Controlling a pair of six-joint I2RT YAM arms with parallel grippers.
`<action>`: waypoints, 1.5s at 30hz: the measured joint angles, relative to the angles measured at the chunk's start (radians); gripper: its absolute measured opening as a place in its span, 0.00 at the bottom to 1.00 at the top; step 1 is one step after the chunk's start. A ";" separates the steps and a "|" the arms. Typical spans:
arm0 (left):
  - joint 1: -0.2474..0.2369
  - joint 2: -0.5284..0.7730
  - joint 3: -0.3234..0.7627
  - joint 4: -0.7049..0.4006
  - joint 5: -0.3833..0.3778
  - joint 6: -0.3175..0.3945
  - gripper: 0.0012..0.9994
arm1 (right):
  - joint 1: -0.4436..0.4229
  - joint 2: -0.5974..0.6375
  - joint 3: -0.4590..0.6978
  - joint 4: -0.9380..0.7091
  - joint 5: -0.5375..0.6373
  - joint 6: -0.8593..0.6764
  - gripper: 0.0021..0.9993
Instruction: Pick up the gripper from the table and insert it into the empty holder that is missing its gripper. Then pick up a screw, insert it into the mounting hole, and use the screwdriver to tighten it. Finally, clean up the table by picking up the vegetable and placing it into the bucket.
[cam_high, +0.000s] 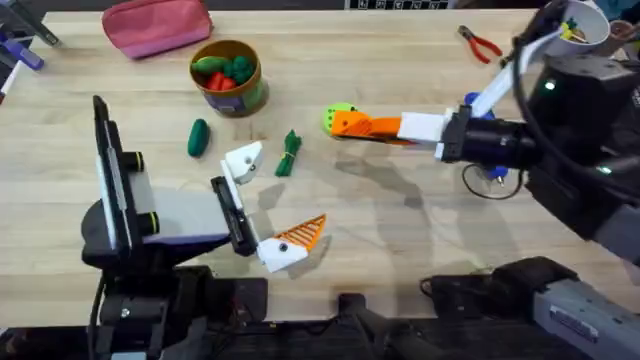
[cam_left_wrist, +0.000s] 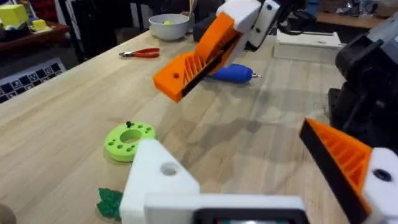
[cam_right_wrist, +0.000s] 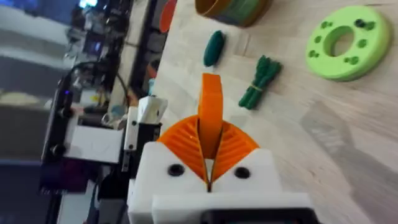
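My right gripper (cam_high: 345, 123) hovers over the table's middle, shut on the small orange gripper (cam_right_wrist: 211, 99), which sticks out between its ribbed fingers. My left gripper (cam_high: 275, 200) stands open; one jaw is the bare white holder (cam_high: 244, 160) (cam_left_wrist: 155, 180), the other carries an orange finger (cam_left_wrist: 339, 155). The right gripper (cam_left_wrist: 171, 81) hangs a little beyond the holder. A green disc (cam_left_wrist: 129, 140) with a small black screw (cam_left_wrist: 128, 124) lies under it. The blue screwdriver (cam_left_wrist: 233, 73) lies farther right. A green pod (cam_high: 198, 137) and a green bundle (cam_high: 289, 153) lie near the bucket (cam_high: 228, 75).
A pink pouch (cam_high: 158, 25) lies at the back left. Red-handled pliers (cam_high: 480, 43) and a white bowl (cam_left_wrist: 169, 26) sit at the back right. The black upright part of my left arm rises on the left.
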 joint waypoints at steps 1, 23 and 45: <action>0.000 0.000 0.000 0.000 0.000 0.000 0.99 | 0.000 0.031 0.000 0.035 -0.033 -0.005 0.00; 0.000 0.000 0.000 0.000 0.000 0.000 0.99 | 0.021 0.308 -0.003 0.688 -0.422 0.106 0.00; 0.000 0.000 0.000 0.000 0.000 0.000 0.99 | 0.027 0.368 -0.004 0.511 -0.497 0.133 0.00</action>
